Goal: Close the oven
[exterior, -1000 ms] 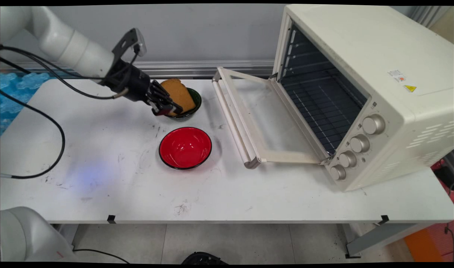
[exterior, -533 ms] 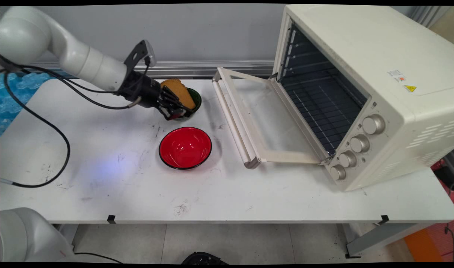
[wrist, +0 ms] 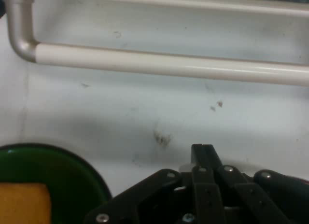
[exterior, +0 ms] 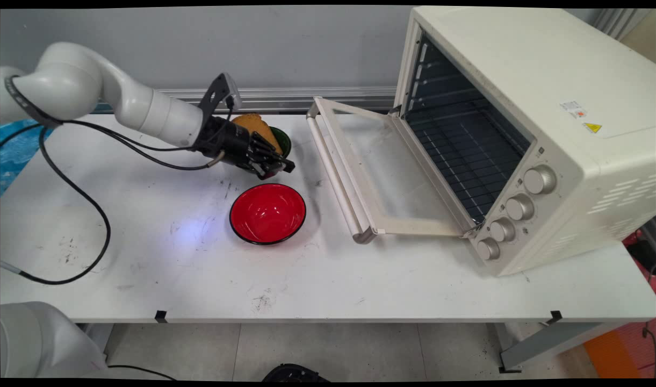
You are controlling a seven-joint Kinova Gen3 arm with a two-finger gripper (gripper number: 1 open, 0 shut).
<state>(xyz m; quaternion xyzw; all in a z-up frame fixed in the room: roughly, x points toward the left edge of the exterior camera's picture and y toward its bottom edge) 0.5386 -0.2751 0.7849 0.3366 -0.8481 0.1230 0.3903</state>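
My gripper (exterior: 282, 167) hovers low over the table, just in front of and to the right of a dark green bowl (exterior: 282, 141) that holds a slice of brown toast (exterior: 256, 126). Its fingers are shut with nothing between them; in the hand view the gripper (wrist: 203, 151) shows both tips pressed together over bare table. That view also has the green bowl (wrist: 53, 168) and the toast (wrist: 23, 202) at the lower left. An empty red bowl (exterior: 267, 213) sits just in front of the gripper.
A cream toaster oven (exterior: 526, 123) stands at the right, its glass door (exterior: 384, 177) lying open on the table. The door handle (exterior: 336, 177) is right of the gripper, and the same door handle (wrist: 169, 64) crosses the hand view. Black cables (exterior: 86, 199) trail over the left.
The arm has swung rightward; the gripper slid from beside the toast, past the green bowl's front rim, toward the oven door. Toast and bowls stayed put.
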